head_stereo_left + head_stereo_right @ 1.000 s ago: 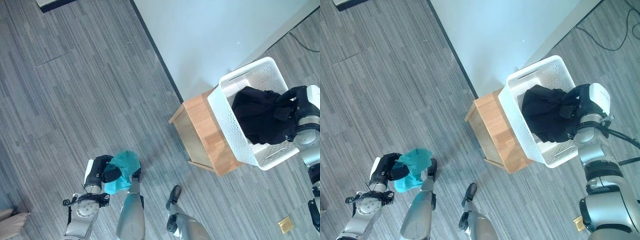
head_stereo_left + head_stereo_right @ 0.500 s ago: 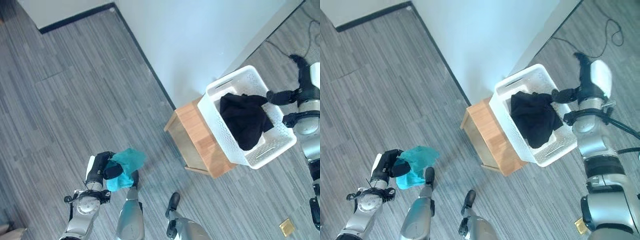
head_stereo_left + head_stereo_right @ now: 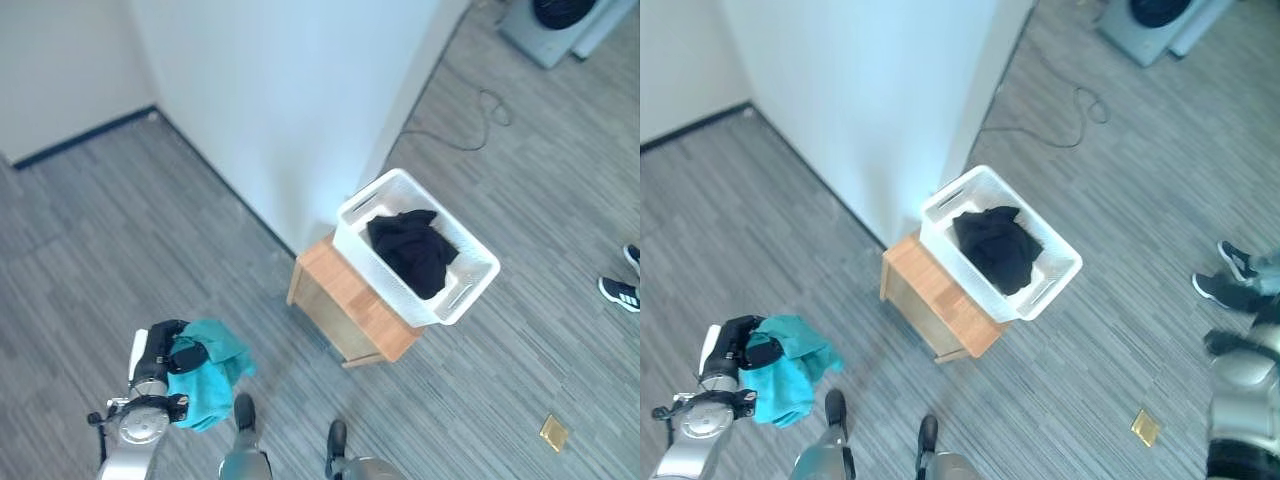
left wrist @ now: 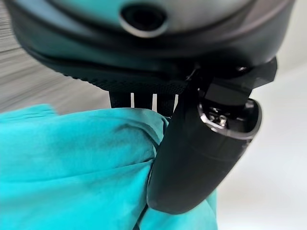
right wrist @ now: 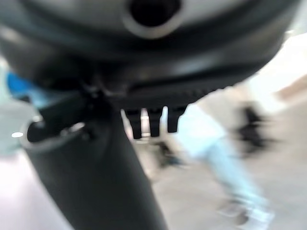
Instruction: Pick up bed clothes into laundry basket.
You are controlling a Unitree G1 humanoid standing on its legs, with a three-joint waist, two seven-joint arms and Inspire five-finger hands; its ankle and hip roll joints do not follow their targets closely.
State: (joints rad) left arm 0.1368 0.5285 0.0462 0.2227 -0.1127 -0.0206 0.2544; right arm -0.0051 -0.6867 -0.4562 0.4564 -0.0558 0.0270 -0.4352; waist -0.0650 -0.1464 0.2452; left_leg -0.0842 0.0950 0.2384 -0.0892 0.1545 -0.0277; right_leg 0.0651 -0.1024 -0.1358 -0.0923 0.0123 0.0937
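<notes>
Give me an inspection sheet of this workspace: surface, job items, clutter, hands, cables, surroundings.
Surface: grey plank floor; a small wooden stand beside a white wall.
Job items: white laundry basket on the stand, black garment inside it; teal cloth held well above the floor.
Clutter: small yellow square on the floor.
Hands: left hand curled round the teal cloth; right hand holds nothing, fingers straight.
Cables: dark cord across the floor beyond the basket.
Surroundings: a person's shoes at the right edge; grey appliance at top.
</notes>
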